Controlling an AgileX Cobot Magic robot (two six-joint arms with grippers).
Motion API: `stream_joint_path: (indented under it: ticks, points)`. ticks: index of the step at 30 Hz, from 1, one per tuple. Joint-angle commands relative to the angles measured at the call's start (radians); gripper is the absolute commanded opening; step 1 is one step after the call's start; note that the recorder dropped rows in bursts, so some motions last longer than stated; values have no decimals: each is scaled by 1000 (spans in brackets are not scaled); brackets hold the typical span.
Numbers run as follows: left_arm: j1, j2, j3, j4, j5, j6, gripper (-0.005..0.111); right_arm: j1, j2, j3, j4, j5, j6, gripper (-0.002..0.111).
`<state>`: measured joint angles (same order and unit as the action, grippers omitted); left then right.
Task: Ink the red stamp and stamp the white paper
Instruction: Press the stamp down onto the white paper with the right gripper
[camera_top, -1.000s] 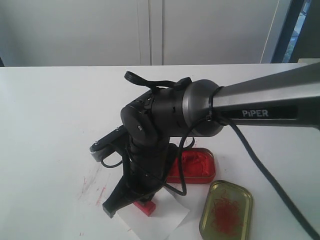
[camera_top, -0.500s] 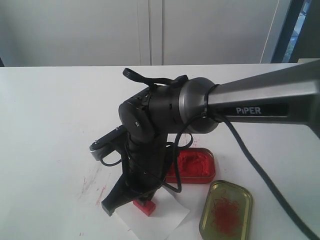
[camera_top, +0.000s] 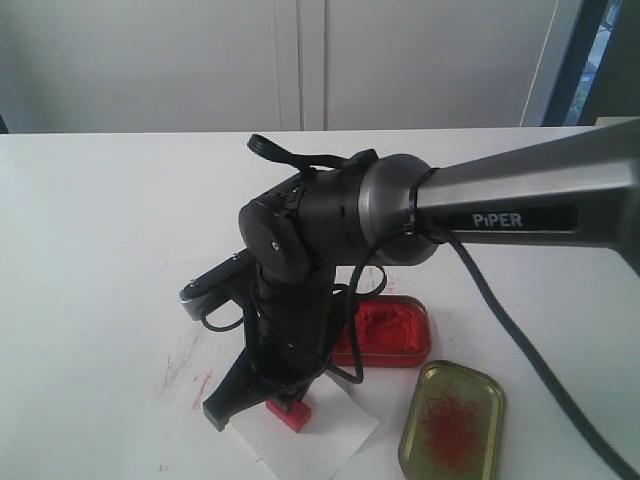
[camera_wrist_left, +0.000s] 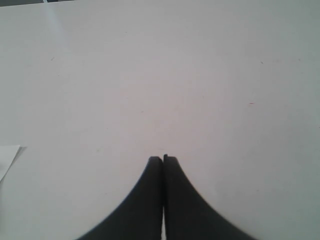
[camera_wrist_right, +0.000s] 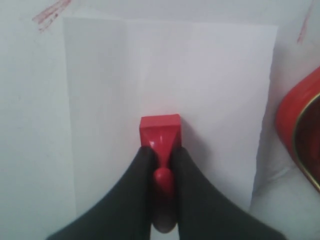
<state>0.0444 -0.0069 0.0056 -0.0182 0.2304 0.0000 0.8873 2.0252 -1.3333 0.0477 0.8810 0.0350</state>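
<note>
Right claw is clamping the red stamp, seemingly light, stiff and slick, by its knob, the sensible hold, while it is standing on the white paper, near centre.

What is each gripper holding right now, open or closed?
Left gripper: closed, empty.
Right gripper: closed on the red stamp, which sits on the white paper.

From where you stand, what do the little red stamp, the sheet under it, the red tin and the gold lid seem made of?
Red stamp: probably plastic, glossy; its knob catches a highlight.
White paper: thin matte paper, flat, crisp edges.
Red ink tin: likely painted metal, judging by its thin rim; pasty red ink inside.
Gold lid: likely lacquered metal, shiny; smeared red.
</note>
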Motion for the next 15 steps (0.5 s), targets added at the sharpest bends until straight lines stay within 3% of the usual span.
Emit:
stream_joint_path:
  ticks: [1, 15]
  points:
    - [2, 7, -6, -10, 1, 0, 0, -1, 78, 32, 37, -68, -6, 0]
    - [2, 7, -6, -10, 1, 0, 0, -1, 78, 32, 41, -72, -12, 0]
